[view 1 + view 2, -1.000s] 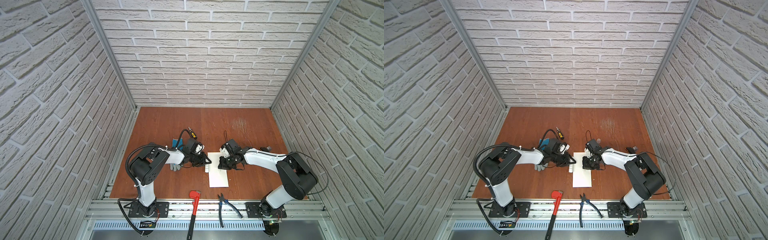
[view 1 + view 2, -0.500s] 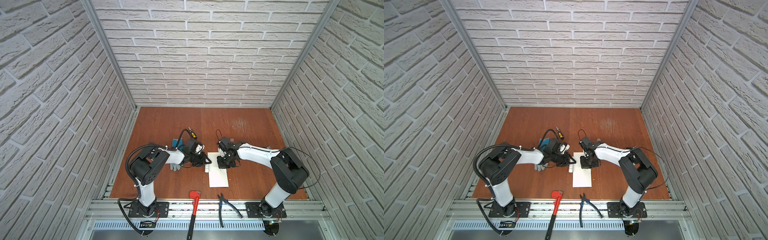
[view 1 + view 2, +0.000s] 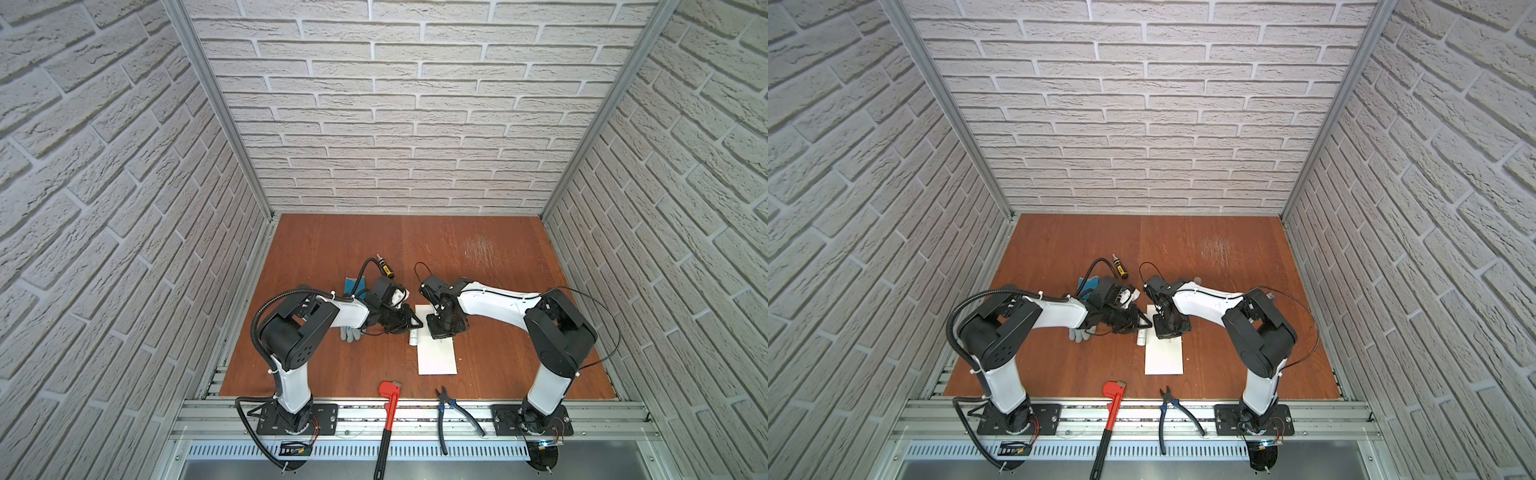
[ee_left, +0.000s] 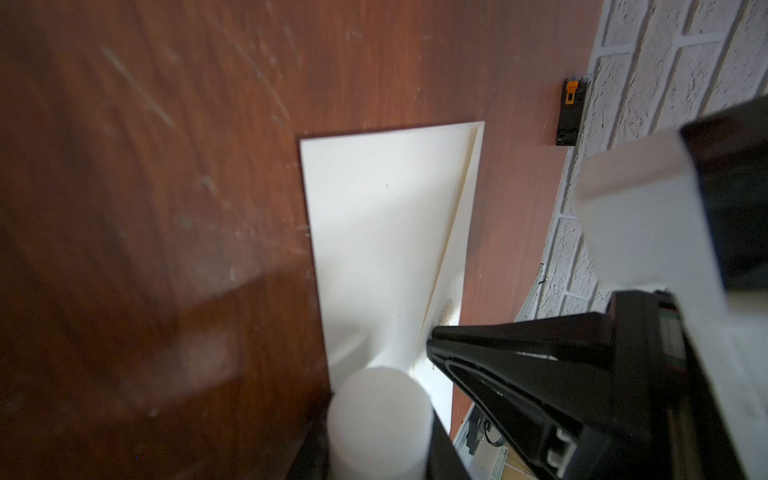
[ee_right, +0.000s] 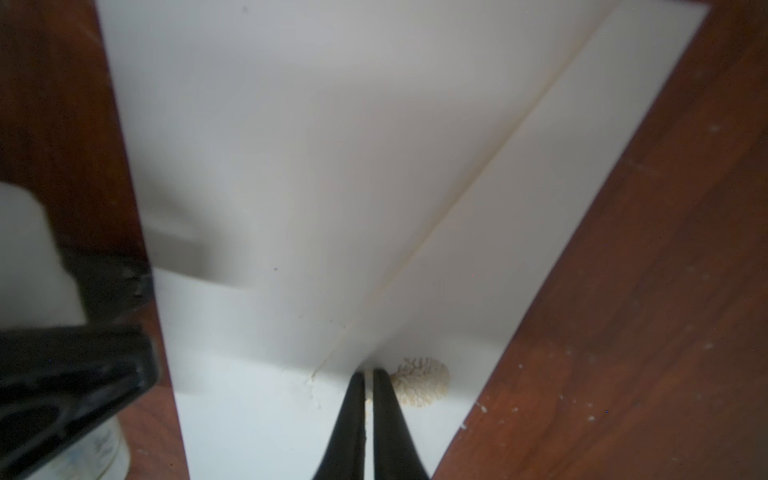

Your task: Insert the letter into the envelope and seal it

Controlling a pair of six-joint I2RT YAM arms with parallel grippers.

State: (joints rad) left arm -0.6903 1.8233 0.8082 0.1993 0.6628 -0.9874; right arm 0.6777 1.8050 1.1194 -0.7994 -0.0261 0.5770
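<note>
Centrally, found a large cream-white paper envelope (image 3: 436,353) lying flat on the brown wooden worktop (image 3: 332,249), nearer the front edge than the back, long sides running front to back, triangular flap folded down onto the body. Saw the right gripper (image 5: 369,376) with its black fingers closed to a hairline, tips set on the envelope at the flap's point, just beside a small frilly cream blot (image 5: 424,380); could not tell of any paper pinched between them. Saw the left gripper (image 3: 415,327) at the envelope's left edge, partly closed around a white plastic tube (image 4: 378,424). Noted a red pipe wrench (image 3: 390,399) and blue-handled pliers (image 3: 451,405) at the front edge, and a grey glove (image 3: 351,333) under the left arm.
</note>
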